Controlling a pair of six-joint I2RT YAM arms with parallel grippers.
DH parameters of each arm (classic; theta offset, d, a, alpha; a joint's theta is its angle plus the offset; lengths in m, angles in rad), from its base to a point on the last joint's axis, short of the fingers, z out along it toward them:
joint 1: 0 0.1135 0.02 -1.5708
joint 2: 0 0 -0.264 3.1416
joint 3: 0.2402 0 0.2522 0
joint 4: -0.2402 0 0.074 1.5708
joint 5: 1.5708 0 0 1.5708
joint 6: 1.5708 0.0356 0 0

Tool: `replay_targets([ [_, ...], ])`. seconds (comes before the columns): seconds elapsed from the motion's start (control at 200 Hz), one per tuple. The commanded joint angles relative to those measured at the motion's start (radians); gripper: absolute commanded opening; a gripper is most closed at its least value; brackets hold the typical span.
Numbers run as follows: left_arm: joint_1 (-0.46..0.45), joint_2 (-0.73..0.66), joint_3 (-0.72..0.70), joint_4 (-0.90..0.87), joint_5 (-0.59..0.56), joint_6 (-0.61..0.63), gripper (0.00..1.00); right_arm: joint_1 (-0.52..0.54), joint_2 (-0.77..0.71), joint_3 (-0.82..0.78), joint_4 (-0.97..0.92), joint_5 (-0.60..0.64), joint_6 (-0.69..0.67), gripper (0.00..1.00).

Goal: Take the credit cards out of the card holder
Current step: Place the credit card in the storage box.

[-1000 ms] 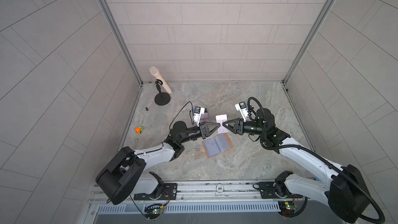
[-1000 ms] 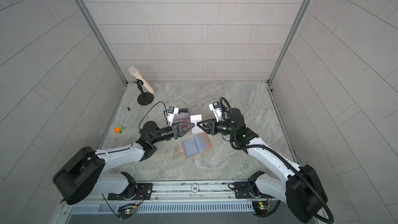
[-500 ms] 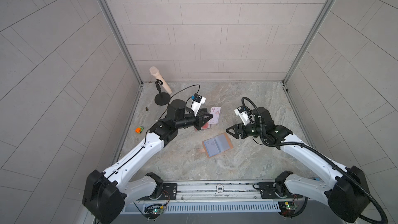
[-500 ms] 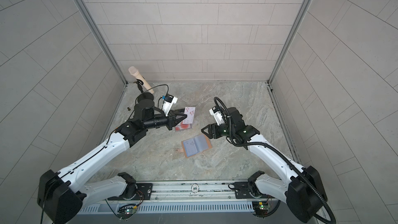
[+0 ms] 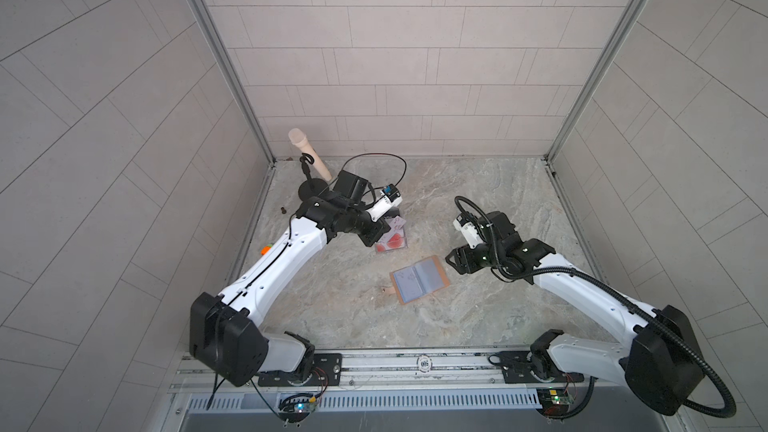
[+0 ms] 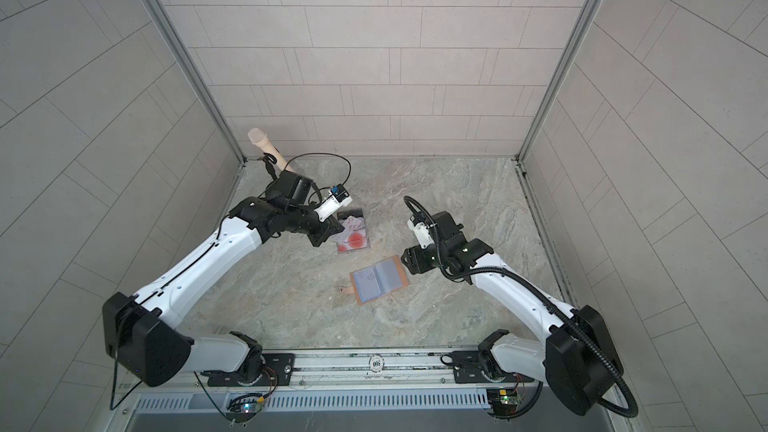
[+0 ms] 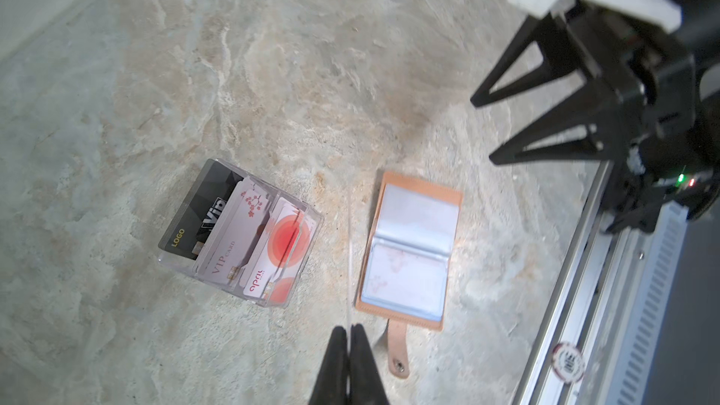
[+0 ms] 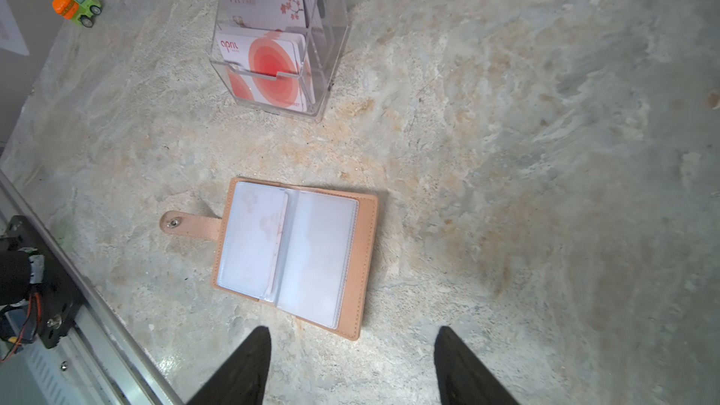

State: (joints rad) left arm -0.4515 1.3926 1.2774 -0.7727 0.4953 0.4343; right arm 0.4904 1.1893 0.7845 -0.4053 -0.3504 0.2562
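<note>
I have the card holder (image 8: pixel 296 255) lying open and flat on the stone table (image 8: pixel 545 150), between the two arms, with its snap strap (image 8: pixel 187 224) out to one side. Near it stands a clear box (image 7: pixel 311 227) with cards (image 7: pixel 253 243) filed in its compartments: a black one, a blossom one and a red-circle one. From that I judge a good part of the job is done.

My left gripper (image 7: pixel 348 331) is pressed together. A thin line running out from its tips looks to me like a card (image 7: pixel 349 259) seen edge-on, pinched and not yet in the box. My right gripper (image 8: pixel 352 331) is spread wide and empty, hanging just off one edge of the holder.

As for what is left, one sleeve (image 8: pixel 253 243) shows faint pink marks through the plastic, so I think at least one card sits inside. The facing sleeve looks blank, and I cannot tell what lies in the sleeves under it.
</note>
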Motion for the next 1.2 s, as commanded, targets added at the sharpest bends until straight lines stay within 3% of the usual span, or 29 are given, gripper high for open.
replay_targets([
  [0.0,0.008,0.025,0.047,-0.115,-0.019,0.255,0.03,0.012,-0.013,-0.011,0.026,0.06,-0.058,0.7],
  [0.295,0.023,0.24,0.199,-0.207,-0.183,0.458,0.0,0.027,-0.005,-0.013,0.013,0.098,-0.074,0.7],
  [0.551,0.026,0.333,0.208,-0.091,-0.22,0.577,0.0,0.041,-0.01,-0.011,0.005,0.109,-0.075,0.7],
  [0.881,0.026,0.464,0.333,-0.121,-0.266,0.629,0.0,0.049,-0.007,-0.013,-0.002,0.124,-0.073,0.7],
  [1.192,0.026,0.506,0.364,-0.145,-0.256,0.638,0.0,0.051,-0.015,-0.005,-0.012,0.128,-0.073,0.7],
])
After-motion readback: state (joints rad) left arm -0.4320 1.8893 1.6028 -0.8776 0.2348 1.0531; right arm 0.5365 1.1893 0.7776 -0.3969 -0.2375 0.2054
